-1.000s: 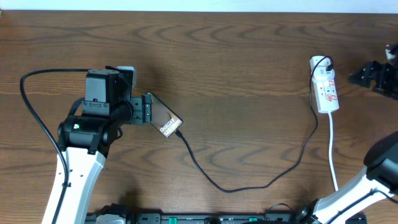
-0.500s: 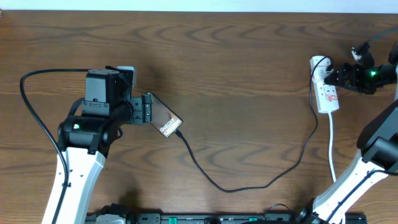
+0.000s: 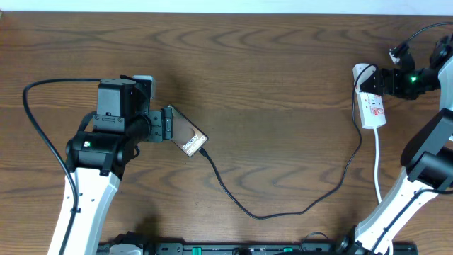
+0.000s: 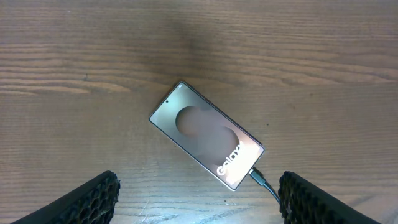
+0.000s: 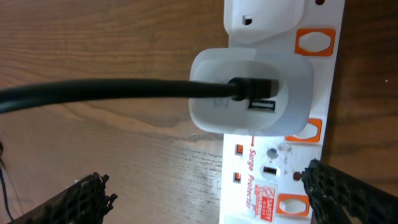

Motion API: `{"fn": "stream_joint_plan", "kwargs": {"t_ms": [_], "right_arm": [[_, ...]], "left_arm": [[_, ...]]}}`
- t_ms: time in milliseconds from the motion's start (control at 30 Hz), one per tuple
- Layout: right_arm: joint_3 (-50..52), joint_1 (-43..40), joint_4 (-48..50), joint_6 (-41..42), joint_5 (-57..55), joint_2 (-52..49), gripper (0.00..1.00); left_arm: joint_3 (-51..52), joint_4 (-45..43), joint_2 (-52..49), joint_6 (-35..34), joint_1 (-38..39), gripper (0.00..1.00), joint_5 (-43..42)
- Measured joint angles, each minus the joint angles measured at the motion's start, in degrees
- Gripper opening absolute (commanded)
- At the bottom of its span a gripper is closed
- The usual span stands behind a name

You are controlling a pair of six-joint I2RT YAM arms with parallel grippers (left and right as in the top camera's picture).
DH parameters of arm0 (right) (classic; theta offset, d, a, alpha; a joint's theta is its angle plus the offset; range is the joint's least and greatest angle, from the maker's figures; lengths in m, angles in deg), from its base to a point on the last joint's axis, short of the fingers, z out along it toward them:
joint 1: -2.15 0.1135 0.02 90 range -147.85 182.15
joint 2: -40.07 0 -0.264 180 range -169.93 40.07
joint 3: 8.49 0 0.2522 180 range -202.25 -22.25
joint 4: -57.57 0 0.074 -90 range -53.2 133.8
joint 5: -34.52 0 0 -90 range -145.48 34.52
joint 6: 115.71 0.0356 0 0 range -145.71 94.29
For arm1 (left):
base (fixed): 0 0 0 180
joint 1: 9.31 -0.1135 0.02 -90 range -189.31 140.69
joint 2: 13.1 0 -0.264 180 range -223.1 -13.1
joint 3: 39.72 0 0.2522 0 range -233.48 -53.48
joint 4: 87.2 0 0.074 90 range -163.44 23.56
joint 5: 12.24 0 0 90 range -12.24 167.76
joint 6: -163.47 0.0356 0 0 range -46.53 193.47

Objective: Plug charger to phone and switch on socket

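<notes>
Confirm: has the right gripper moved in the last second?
Yes: the right gripper moved left, from well right of the socket to over its top end.

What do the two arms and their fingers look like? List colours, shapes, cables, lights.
Both arms have white tubular links and black joint housings. The left arm has a green light on one joint, a boxy black wrist block and a black cable looping beside it. The right arm has a green light near its wrist. The fingers are black with a honeycomb texture.

Right pincer (image 5: 214, 199) spread wide over the long white plastic socket strip (image 5: 280, 186), white square adapter (image 5: 249, 93) plugged in, black charger cable (image 5: 112, 92) trailing left across brown wooden table (image 5: 93, 37)
</notes>
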Motion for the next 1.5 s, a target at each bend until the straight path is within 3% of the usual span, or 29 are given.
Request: {"fn": "stream_joint_plan", "kwargs": {"t_ms": [1500], "right_arm": [[7.9, 0.9, 9.4, 1.8, 2.4, -0.3, 0.99]], "left_arm": [[0.0, 0.0, 0.0, 0.0, 0.0, 0.83, 0.0]]}}
